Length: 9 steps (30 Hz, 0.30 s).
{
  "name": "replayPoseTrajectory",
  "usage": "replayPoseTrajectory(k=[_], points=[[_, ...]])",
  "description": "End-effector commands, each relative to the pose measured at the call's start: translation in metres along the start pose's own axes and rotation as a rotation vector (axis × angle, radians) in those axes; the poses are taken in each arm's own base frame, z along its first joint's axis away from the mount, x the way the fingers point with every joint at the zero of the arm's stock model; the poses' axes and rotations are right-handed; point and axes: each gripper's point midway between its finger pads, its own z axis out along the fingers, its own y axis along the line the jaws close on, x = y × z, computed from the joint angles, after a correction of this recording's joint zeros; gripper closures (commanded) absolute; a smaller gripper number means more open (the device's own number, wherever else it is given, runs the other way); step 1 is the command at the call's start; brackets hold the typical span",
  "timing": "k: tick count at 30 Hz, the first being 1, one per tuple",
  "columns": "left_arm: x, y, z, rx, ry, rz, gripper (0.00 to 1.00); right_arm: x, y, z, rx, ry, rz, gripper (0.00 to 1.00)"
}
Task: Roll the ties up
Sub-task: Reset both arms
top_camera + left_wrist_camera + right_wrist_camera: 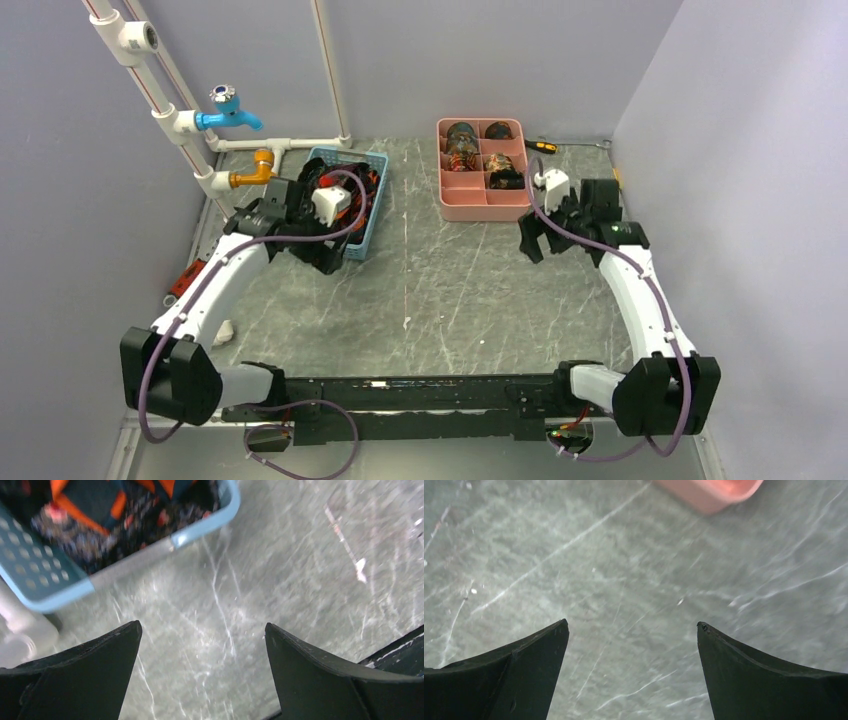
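Left tool (202, 627): I see its jaws spread wide with nothing between them, only bare tabletop (450, 290).
Left tool position: over the tabletop just beside the near corner of the blue basket (200, 530), outside its rim.
Right tool (631, 625): jaws wide apart as well, and empty; my wrist view shows grey marbled surface between the fingers.
Right tool position: near the front right corner of the pink tray (480, 205), beside it and not over it.
Loose ties (100, 525): piled inside the blue basket, dark fabric with orange and red patterning. I cannot count them.
Rolled ties (462, 150): small coils sitting in the far compartments of the pink tray. The near compartments look bare from the top view.
Basket and tray: both at the far side of the tabletop, basket on the left and tray on the right, well apart.
Screwdriver (541, 146): lying just beside the tray's far right corner.
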Motion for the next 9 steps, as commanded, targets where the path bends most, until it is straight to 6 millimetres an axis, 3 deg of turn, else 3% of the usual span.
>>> replayPoseTrajectory(k=[1, 5, 9], points=[[0.033, 0.014, -0.015, -0.099, 0.042, -0.075, 0.01, 0.027, 0.008, 0.009, 0.017, 0.017, 0.083, 0.00], [0.045, 0.013, -0.018, -0.119, 0.028, -0.122, 0.01, 0.045, 0.011, 0.012, 0.031, 0.033, 0.112, 0.00], [0.053, 0.019, -0.022, -0.173, 0.019, -0.125, 0.01, 0.044, 0.008, 0.009, 0.064, 0.030, 0.129, 0.00]])
